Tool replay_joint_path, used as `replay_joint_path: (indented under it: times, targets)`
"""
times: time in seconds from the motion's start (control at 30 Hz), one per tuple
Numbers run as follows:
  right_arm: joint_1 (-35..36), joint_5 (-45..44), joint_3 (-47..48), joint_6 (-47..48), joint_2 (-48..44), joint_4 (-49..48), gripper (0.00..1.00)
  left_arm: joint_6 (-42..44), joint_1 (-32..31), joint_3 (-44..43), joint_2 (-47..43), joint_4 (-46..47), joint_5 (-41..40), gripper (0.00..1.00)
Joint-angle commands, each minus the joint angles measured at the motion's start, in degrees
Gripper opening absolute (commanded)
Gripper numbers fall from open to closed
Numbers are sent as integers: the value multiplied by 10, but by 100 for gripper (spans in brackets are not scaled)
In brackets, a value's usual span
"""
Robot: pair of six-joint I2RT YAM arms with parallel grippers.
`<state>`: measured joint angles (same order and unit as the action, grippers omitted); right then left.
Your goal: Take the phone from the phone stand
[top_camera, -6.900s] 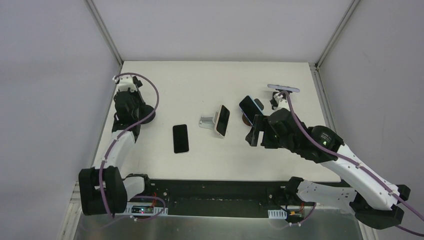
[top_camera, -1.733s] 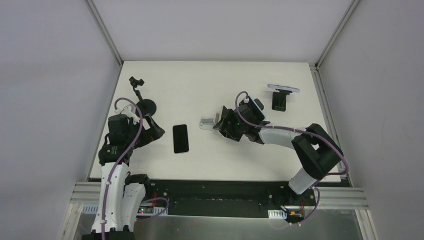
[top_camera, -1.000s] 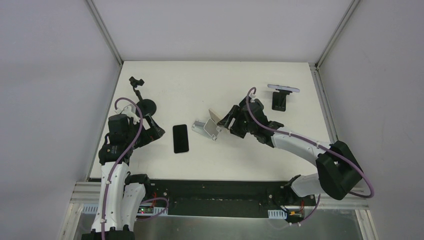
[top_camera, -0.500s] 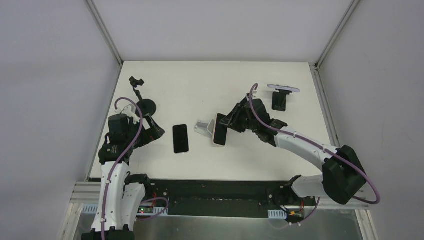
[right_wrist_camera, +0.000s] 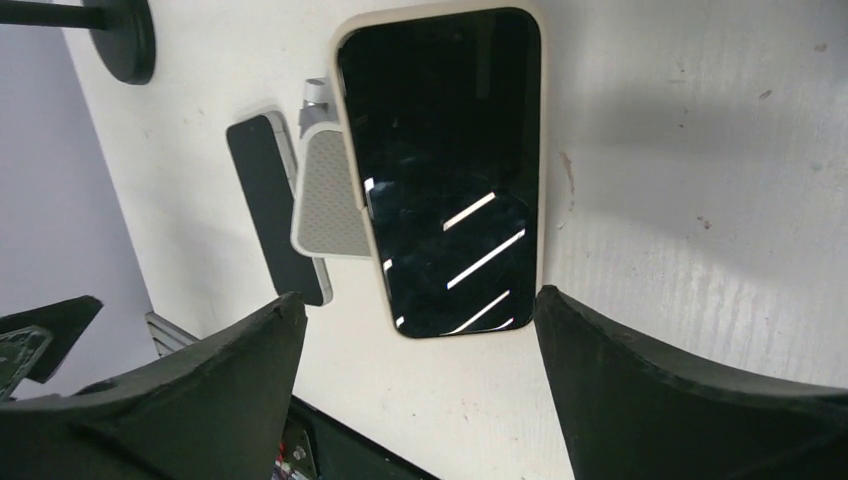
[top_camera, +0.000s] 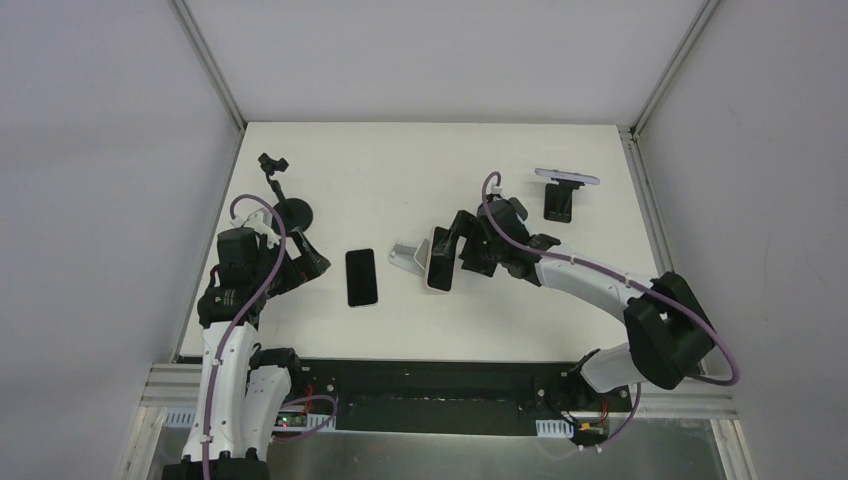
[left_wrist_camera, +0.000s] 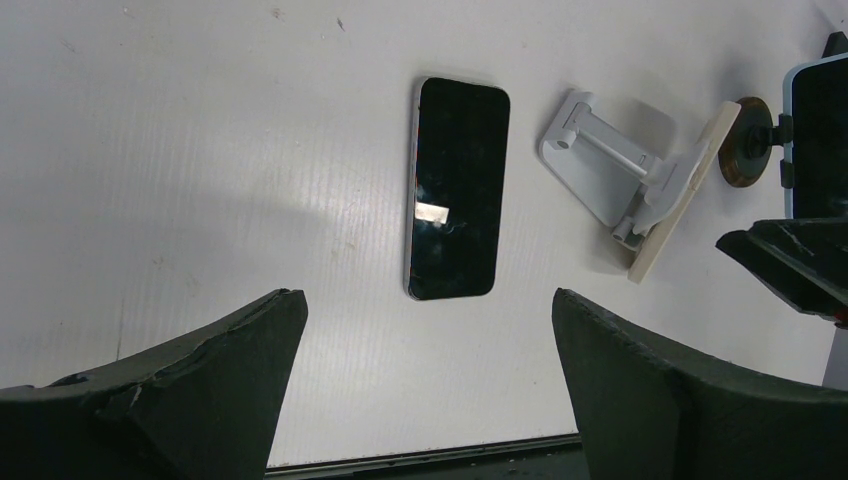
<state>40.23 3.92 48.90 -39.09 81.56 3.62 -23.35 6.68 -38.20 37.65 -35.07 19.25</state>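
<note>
Seemingly mid-removal, not finished. Keeps the left fingers [left_wrist_camera: 200, 390] spread wide and empty near the desk's [top_camera: 400, 160] left edge, beside a black phone [left_wrist_camera: 455, 190] lying flat. Leaves the phone [right_wrist_camera: 440, 170] propped against the phone stand [left_wrist_camera: 585, 170] mid-desk, between the right fingers [right_wrist_camera: 650, 380], parted and touching nothing. Calls next for closing on the long edges and lifting clear. Differs from a second ago: then tipped up off the plate, now settled back.

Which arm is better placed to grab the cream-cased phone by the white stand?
Right. The right gripper hangs open directly over the cream-cased phone. The left gripper sits beside the black phone, farther off.
</note>
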Motion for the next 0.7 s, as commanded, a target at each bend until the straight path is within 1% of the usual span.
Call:
replay_joint_path:
  times: [0.0, 0.17, 0.37, 0.67]
  targets:
    - [3, 20, 8, 18, 38, -27, 88, -6, -6, -12, 1, -1, 9, 99]
    - [3, 33, -3, 18, 70, -63, 90, -6, -6, -12, 2, -1, 10, 99]
    - [3, 58, -25, 20, 87, -112, 92, -6, -7, -12, 6, -1, 13, 99]
    - [-1, 62, -16, 37, 119, -117, 92, -6, -7, -12, 8, -1, 11, 99]
